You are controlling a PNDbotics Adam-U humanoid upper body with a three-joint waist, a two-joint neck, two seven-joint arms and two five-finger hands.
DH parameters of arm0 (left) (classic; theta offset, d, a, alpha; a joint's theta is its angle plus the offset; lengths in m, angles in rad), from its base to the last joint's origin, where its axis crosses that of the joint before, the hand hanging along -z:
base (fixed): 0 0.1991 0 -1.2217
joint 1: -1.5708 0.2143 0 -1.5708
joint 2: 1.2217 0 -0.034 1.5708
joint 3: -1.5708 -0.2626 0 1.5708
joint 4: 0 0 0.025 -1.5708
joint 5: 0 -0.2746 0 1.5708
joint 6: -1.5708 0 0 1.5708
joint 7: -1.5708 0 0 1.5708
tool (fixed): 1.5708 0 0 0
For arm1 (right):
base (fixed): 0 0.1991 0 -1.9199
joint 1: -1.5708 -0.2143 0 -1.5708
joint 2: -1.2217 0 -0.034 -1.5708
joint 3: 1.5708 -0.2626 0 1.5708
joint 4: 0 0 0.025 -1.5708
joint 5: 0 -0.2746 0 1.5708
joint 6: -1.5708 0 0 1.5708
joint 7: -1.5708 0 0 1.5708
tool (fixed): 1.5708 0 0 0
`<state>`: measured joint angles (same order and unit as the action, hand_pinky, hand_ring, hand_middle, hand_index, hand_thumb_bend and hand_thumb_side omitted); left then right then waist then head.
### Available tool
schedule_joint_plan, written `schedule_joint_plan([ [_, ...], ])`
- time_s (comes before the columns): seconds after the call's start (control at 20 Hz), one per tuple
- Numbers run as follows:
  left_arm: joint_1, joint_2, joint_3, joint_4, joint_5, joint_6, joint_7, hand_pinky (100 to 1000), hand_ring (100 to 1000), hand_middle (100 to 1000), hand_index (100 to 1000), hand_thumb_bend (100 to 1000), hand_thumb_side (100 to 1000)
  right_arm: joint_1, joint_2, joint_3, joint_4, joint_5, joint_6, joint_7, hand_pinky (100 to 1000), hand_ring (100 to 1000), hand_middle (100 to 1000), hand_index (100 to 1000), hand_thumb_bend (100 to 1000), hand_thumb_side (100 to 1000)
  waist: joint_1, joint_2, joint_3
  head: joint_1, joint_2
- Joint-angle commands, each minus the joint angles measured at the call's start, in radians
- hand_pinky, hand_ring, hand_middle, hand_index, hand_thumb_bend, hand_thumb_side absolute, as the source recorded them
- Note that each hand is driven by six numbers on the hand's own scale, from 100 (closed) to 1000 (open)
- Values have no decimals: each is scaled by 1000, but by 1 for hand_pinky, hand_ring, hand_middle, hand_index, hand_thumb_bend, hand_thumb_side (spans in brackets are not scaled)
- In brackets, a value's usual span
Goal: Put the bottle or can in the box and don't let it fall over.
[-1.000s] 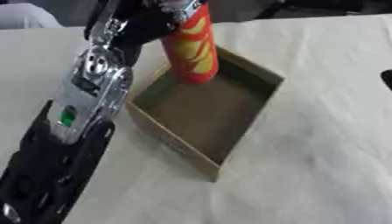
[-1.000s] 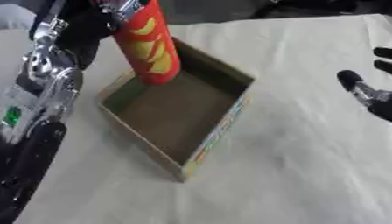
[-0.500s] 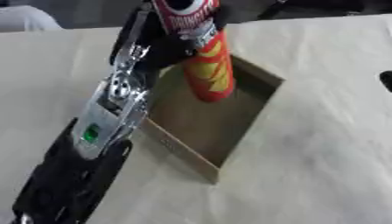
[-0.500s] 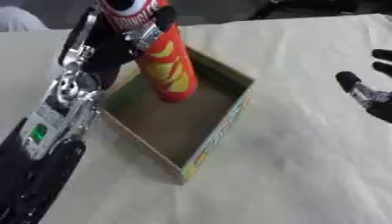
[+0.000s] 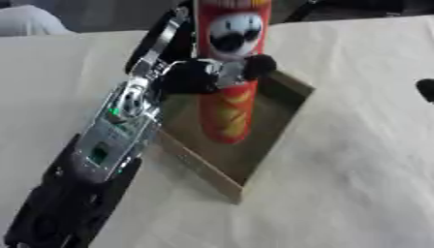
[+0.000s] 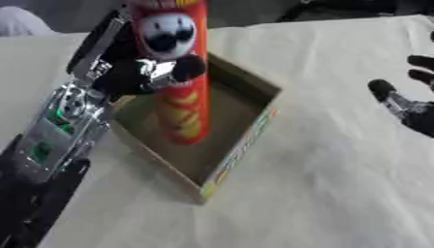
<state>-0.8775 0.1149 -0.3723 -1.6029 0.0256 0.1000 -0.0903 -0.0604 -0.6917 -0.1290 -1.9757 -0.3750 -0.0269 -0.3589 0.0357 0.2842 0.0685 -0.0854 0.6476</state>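
Since the earlier frames, the red can (image 5: 227, 87) that I was carrying tilted above the far-left corner of the box (image 5: 284, 104) has come upright, and its base now hangs in the air over the box, near the box's middle. My left hand (image 5: 203, 75) is wrapped round the middle of the can, dark fingers (image 5: 258, 65) curled across its front just below the printed face, with the left forearm (image 5: 115, 131) running from the lower-left corner of the cloth-covered table (image 5: 356, 169) up over the box's left wall. Yellow chip pictures show on the can below the grip, and its top runs out of view at the upper edge. My box is a shallow open cardboard tray lying askew, one corner pointing toward the table's near edge, with a coloured strip along its right-hand outer wall (image 6: 246, 145). My right hand (image 6: 407, 104) shows at the table's right edge, well apart from the box, its fingers straight and spread, holding nothing. Beyond the table's far-left corner, a pale rounded shape (image 5: 25, 22) is partly visible.
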Motion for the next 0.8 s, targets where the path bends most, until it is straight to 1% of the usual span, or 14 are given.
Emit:
schedule_joint_plan([
  [0.05, -11, 17, 26, -9, -36, -4, -14, 958, 694, 575, 759, 867, 400, -3, -30, -14, -24, -3, -2, -4, 824, 801, 930, 855, 601, 100, -6, -22, 0, -3, -5],
  [0.25, -8, 17, 35, -1, -30, 7, -3, 938, 686, 565, 754, 848, 408, -2, -29, -14, -24, -4, -4, -3, 824, 801, 930, 855, 600, 100, -7, -23, -1, -5, -5],
  [0.7, 0, 29, 56, -11, 19, 36, 44, 926, 674, 545, 741, 779, 377, 4, -29, -14, -24, -5, -6, -2, 825, 801, 931, 855, 600, 100, -12, -30, 1, -5, -2],
  [0.8, 0, 32, 59, -17, 26, 41, 50, 926, 674, 545, 741, 779, 377, 4, -29, -14, -24, -5, -7, -1, 825, 801, 931, 855, 600, 100, -13, -31, 2, -5, -2],
])
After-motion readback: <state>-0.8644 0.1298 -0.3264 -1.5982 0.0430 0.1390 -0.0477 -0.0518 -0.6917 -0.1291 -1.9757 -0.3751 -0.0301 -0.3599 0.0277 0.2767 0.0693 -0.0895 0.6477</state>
